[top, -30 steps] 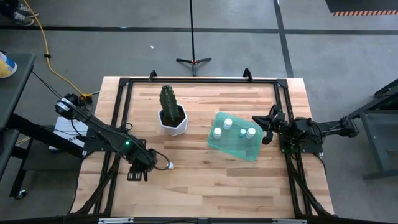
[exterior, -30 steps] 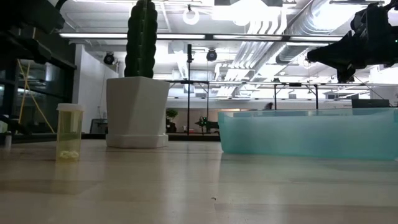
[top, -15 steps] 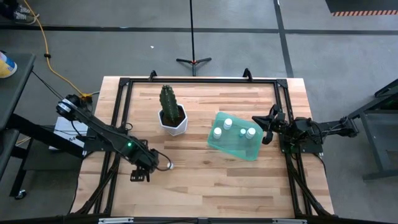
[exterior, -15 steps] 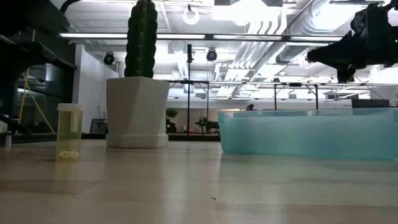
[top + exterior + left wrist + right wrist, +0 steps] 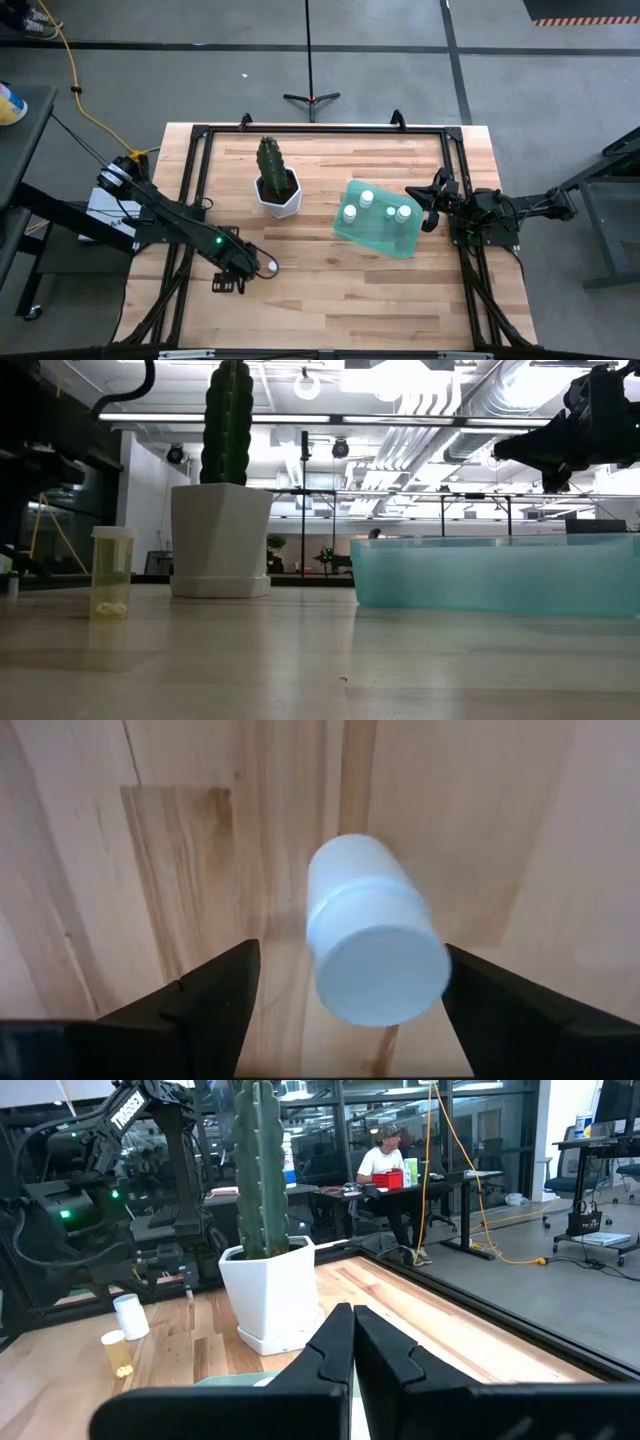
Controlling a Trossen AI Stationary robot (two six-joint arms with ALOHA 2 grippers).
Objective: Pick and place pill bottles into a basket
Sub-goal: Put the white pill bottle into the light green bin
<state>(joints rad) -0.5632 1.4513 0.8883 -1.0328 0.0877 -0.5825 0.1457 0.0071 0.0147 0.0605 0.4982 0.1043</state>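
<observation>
One white pill bottle [image 5: 271, 267] stands upright on its base on the wood table, left of centre near the front; a yellowish one with a white cap stands near it and shows in the low view [image 5: 112, 573]. My left gripper [image 5: 260, 268] is open, with a finger on either side of the white bottle [image 5: 375, 955]; I cannot tell whether either finger touches it. The teal basket [image 5: 372, 240] lies flat at the right, with several white bottles [image 5: 366, 198] standing in it. My right gripper [image 5: 428, 206] is shut and empty, above the basket's right edge.
A white faceted pot with a cactus [image 5: 278, 192] stands behind the two loose bottles and left of the basket [image 5: 490, 575]. A black frame [image 5: 200, 135] runs round the table. A person sits at a desk far off in the room [image 5: 385, 1155].
My left gripper has come down toward the table, closing in on the white bottle until its fingers stand on either side of it. The bottle has stayed where it was.
</observation>
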